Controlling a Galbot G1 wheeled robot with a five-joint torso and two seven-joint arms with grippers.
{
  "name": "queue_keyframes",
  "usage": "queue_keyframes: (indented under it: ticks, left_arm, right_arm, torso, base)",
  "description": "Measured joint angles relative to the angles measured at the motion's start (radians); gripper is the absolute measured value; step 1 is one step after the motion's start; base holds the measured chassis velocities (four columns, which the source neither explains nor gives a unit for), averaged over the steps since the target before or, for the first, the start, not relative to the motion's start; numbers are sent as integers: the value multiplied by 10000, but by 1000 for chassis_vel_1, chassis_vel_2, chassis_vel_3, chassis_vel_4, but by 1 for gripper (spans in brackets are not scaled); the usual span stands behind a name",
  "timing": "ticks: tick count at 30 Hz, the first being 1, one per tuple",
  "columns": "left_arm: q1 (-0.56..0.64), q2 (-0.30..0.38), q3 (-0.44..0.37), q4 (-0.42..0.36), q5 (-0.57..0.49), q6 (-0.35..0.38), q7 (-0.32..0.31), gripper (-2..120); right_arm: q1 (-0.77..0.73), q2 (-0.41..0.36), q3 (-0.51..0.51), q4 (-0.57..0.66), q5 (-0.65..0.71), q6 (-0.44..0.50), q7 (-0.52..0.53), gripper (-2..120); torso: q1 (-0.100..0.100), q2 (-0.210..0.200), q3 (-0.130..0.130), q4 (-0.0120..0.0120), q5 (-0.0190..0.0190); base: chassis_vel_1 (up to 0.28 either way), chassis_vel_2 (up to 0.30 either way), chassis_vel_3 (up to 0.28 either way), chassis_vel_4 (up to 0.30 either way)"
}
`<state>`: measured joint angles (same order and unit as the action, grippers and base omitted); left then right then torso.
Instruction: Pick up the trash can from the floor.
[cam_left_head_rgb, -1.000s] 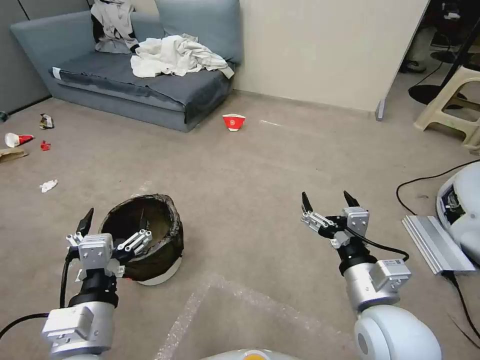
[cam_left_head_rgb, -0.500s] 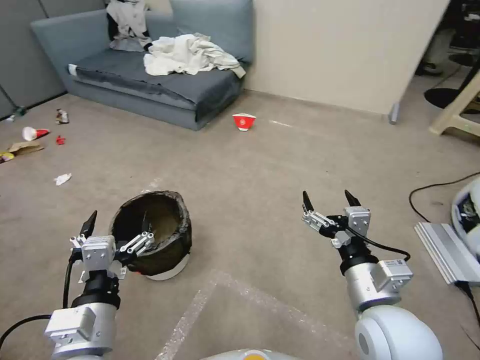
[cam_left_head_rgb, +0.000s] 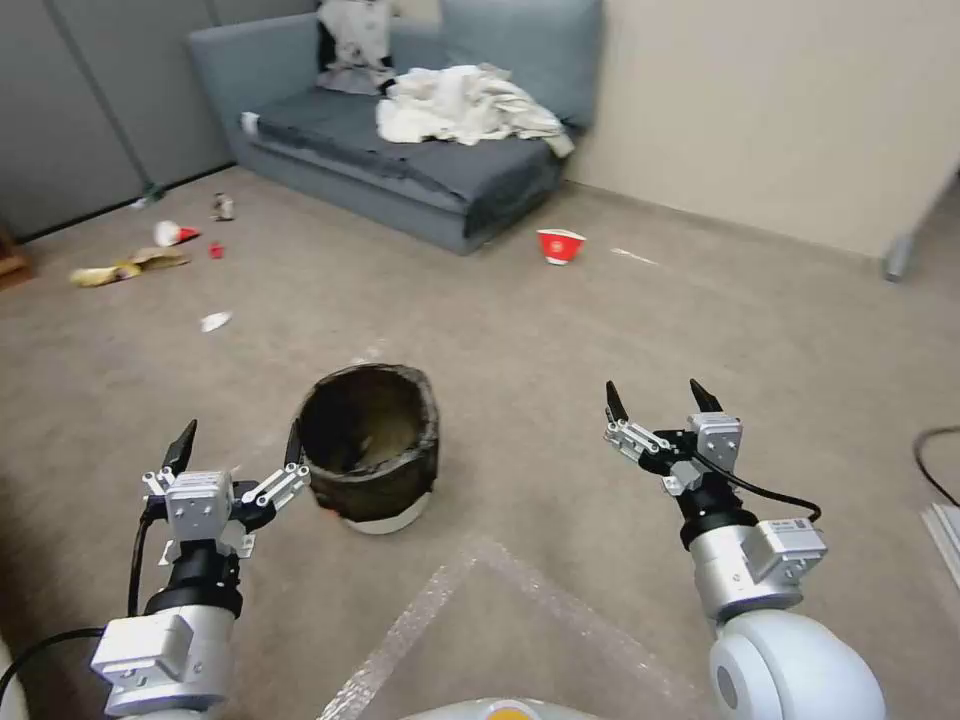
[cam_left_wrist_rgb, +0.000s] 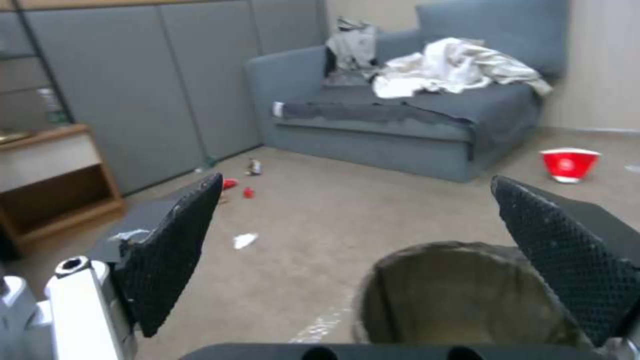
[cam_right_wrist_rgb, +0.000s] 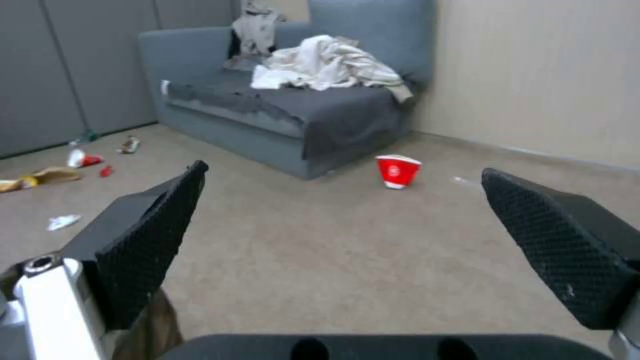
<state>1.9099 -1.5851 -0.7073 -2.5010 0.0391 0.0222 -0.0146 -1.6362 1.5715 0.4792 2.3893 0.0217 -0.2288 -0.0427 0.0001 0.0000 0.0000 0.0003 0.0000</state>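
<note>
Camera swung leftward — trash can (cam_left_head_rgb: 371, 445) now clear of left gripper (cam_left_head_rgb: 238, 445).

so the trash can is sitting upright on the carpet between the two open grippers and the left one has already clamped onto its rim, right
Not quite. The left gripper has not clamped the rim: in the head view its fingers are spread wide, beside the trash can, holding nothing. The rest stands: the can sits upright on the floor, and the right gripper is open too.

The floor (cam_left_head_rgb: 560, 380) carries the trash can (cam_left_head_rgb: 372, 445), red bowl (cam_left_head_rgb: 560, 245) — scattered litter (cam_left_head_rgb: 130, 268).
</note>
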Motion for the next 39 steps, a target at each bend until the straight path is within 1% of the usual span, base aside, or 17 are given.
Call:
queue_keyframes:
  ticks: [3,8,17,27,31,33,34,35,36,39]
  left_arm:
    - [-6,4,2,4,14,-138,-9,100]
    - [-6,13,-6,6,15,-149,-66,100]
    - [-39,40,-63,8,8,-127,-154,100]
    - [-147,81,-89,10,-27,-52,-172,100]
    - [-310,183,-133,93,-104,157,-250,100]
    - [-424,261,-179,109,-366,622,-420,100]
    - [-492,308,-197,108,-583,995,-579,100]
    - [-585,372,-235,107,-846,1528,-769,100]
    - [-585,372,-235,107,-846,1528,-769,100]
    - [-924,683,-447,231,-1949,2780,-975,100]
  right_arm:
    - [0,0,6,0,70,29,0,100]
    - [-5,0,12,0,165,77,-74,100]
    - [-15,0,8,-16,164,149,-133,100]
    - [-8,2,-9,-43,151,96,-213,100]
    - [49,6,-43,-163,214,385,-149,100]
    - [61,-5,-28,-190,238,424,-108,100]
    - [66,-12,-11,-198,247,428,-95,100]
    - [69,-21,7,-210,251,430,-86,100]
    - [69,-21,7,-210,251,430,-86,100]
    - [71,-34,18,-223,256,431,-80,100]
  torso:
    - [0,0,0,-1,0]
    - [0,0,0,-5,0]
    - [-1,1,-1,-3,0]
    - [0,0,1,-3,1]
    - [0,0,3,-1,1]
    - [1,0,3,-2,-1]
    - [1,0,3,-4,0]
    - [0,0,2,-2,-2]
    - [0,0,2,-2,-2]
    - [-1,0,0,-3,-1]
  base:
    - [43,46,72,55]
    - [4,7,10,11]
    - [-28,37,26,-32]
    - [-173,179,178,-171]
    - [-175,151,168,-174]
    - [-111,124,114,-111]
    - [-79,52,53,-78]
    - [-3,52,-24,-24]
    - [-3,52,-24,-24]
    - [18,-11,-16,10]
